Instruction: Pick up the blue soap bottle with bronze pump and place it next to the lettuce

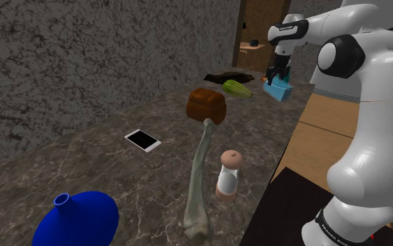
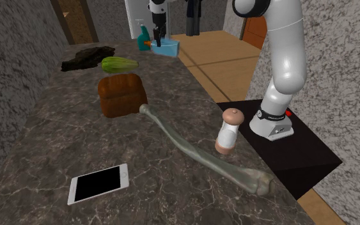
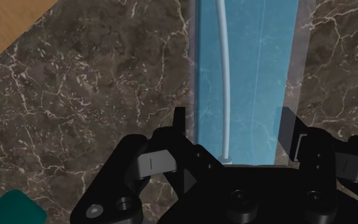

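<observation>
Tool (image 3: 232, 124) over flat-lying soap bottle (image 3: 247, 63).

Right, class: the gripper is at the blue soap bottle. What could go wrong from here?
1. The blue soap bottle sits close to the counter's edge; a nudge from the gripper might tip it off.
2. The teal spray bottle stands close by and could be knocked.
3. The bread loaf crowds the lettuce, narrowing the drop spot.

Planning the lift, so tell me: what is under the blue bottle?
The dark marbled counter lies under the blue bottle, showing on both sides. The patch directly beneath is covered.
</observation>
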{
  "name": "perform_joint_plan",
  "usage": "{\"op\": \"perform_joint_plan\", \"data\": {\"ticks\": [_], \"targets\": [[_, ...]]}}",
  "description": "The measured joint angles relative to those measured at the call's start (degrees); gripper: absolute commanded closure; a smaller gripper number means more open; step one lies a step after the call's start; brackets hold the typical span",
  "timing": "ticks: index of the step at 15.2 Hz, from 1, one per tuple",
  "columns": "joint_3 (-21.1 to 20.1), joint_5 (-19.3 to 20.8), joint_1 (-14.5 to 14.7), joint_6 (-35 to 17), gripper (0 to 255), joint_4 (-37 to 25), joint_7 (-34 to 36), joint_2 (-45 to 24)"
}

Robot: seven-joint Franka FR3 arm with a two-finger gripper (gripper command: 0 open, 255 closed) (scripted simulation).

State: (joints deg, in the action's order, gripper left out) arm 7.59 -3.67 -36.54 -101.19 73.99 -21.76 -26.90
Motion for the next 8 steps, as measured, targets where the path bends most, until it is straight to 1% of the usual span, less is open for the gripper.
{"op": "perform_joint_plan", "data": {"ticks": [8], "targets": [[-0.08,-0.09,0.20,-5.94,255,5.60,-0.09,-0.36]]}}
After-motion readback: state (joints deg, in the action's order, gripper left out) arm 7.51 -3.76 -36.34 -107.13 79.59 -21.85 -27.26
